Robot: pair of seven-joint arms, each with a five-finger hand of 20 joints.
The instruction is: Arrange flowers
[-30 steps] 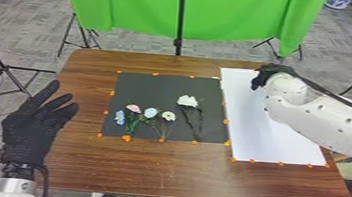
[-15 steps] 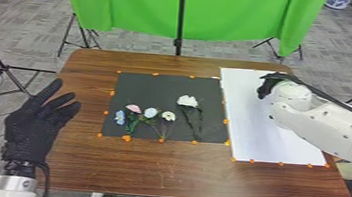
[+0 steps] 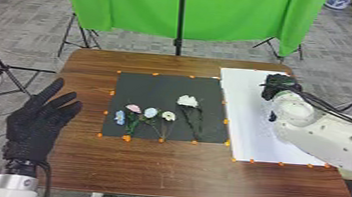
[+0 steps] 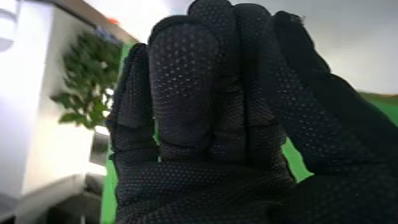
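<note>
Several flowers lie on the black mat [image 3: 155, 88]. Grouped near its front left are a blue flower [image 3: 119, 117], a pink flower [image 3: 133, 108], a pale blue flower [image 3: 151, 113] and a small white flower [image 3: 168, 116]. A larger white flower [image 3: 187, 101] with a long dark stem lies apart, to their right. My right hand [image 3: 281, 86] is over the far right part of the white sheet, away from the flowers. In the right wrist view my right hand [image 4: 191, 115] has closed fingers, holding nothing. My left hand [image 3: 37, 127] is open at the table's left edge.
The white sheet [image 3: 257, 135] lies right of the mat, partly under my right arm. Orange markers dot the borders of mat and sheet. Bare brown table [image 3: 176, 174] lies in front. A green cloth [image 3: 125, 8] hangs behind the table.
My right hand has moved to the right and slightly nearer, and has turned. The left hand has shifted slightly right. The flowers lie as before.
</note>
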